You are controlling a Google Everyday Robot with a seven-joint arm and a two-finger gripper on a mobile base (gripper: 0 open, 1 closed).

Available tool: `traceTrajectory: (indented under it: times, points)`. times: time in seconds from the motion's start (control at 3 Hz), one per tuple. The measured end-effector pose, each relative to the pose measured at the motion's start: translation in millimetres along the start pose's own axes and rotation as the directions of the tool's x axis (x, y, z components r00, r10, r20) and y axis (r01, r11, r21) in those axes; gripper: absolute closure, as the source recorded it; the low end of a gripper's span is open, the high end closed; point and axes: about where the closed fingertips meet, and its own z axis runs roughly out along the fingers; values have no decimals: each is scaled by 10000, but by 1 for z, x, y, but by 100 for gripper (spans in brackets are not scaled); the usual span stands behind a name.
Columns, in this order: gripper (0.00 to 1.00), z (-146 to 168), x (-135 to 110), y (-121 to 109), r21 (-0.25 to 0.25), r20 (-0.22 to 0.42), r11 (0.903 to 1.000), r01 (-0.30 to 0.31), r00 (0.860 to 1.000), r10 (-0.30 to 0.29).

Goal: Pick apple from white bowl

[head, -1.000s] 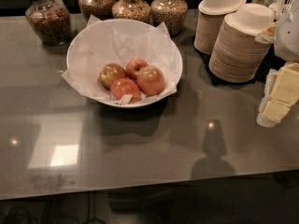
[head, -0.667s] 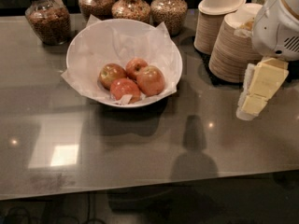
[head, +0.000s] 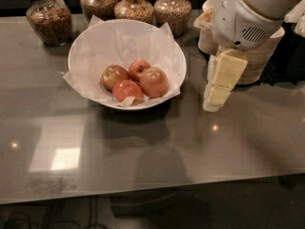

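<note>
The white bowl [head: 86, 51], wide and lined with crinkled white paper, stands on the dark table at the back centre. Several apples lie in it. The apple [head: 153, 82], the largest and dull orange-red, is at the right of the cluster. One with a yellow-green patch [head: 113, 76] is at the left, a small one [head: 137, 67] behind, and a brighter red one [head: 127, 90] in front. My gripper [head: 213, 104] hangs pointing down to the right of the bowl, just beyond its rim, high over the table and apart from the apples.
Several glass jars of dry goods [head: 49, 19] [head: 135, 6] [head: 173, 7] stand behind the bowl. Stacks of tan paper bowls [head: 259, 56] and cups [head: 208, 34] stand at the back right, partly behind my arm [head: 248, 13]. The table's front edge [head: 152, 190] runs across below.
My arm and gripper have moved left from the right edge of the view toward the bowl. The bowl and the apples have not moved.
</note>
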Motion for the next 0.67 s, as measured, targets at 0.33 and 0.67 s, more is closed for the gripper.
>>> traceTrajectory:
  times: [0.33, 0.67]
  points:
    - [0, 0, 0, 0, 1, 1, 10000, 0, 10000, 0]
    - [0, 8, -6, -6, 223, 624, 9993, -283, 9977, 269]
